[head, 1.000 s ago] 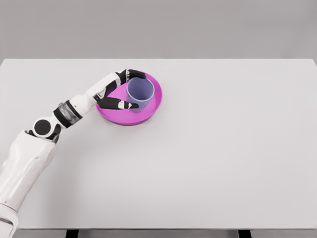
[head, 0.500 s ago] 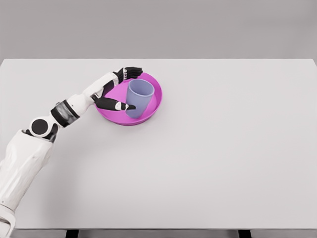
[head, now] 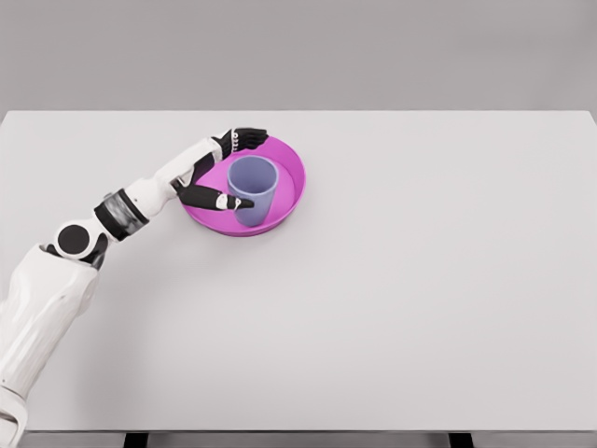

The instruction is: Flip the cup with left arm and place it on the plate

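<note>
Cup (head: 253, 189) is standing upright, mouth up, inside the plate (head: 291, 183); it is sitting near the plate's middle, its base on the pink floor, rim a touch tilted toward the viewer perhaps, hard to be sure. Plate is resting on the table (head: 420, 280), toward the far edge and left of the table's middle.

Left hand (head: 219, 173) is reaching in over the plate's left rim; fingers spread and holding nothing; the thumb (head: 222, 198) is lying along the near side of the cup, its tip just beside the cup wall, contact or a thin gap I cannot tell; the other fingers (head: 248, 137) are curling above the plate's far rim, apart from the cup. So the hand is bracketing the cup loosely, not clasping it.

Left arm (head: 56, 280) is coming up from the near left corner, elbow bent over the table's left side, forearm angling toward the plate.
</note>
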You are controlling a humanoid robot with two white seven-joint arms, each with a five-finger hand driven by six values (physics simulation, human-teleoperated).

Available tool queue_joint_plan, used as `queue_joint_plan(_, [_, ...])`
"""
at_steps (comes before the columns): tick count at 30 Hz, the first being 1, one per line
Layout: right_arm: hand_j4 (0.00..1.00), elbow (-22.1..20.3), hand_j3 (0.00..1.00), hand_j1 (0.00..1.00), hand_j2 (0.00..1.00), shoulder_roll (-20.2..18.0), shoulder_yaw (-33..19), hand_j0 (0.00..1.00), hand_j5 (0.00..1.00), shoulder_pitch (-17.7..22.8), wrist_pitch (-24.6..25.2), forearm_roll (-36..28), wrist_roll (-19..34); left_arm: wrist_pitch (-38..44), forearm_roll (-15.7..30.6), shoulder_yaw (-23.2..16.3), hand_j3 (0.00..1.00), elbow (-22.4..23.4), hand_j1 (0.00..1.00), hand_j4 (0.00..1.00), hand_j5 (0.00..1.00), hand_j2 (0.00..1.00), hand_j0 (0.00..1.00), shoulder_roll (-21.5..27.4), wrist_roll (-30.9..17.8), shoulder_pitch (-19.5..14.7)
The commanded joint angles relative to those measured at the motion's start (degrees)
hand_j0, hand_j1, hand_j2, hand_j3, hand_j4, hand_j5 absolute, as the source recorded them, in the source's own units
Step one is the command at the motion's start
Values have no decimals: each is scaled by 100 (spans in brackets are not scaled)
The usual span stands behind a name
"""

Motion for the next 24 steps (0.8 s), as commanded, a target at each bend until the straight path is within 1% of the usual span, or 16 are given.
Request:
queue_joint_plan(1, [100, 0, 100, 100, 100, 0, 4, 100, 100, 0, 0, -1, 1, 8, 41, -17, 95, -5, 95, 95, 95, 95, 95, 74, 1, 0])
queue_joint_plan(16, [100, 0, 100, 100, 100, 0, -5, 100, 100, 0, 0, -1, 1, 8, 14, -60, 99, -23, 99, 99, 99, 99, 99, 92, 1, 26])
queue_joint_plan(24, [100, 0, 100, 100, 100, 0, -5, 100, 100, 0, 0, -1, 1, 8, 14, -52, 100, -23, 100, 100, 100, 100, 100, 470, 1, 53])
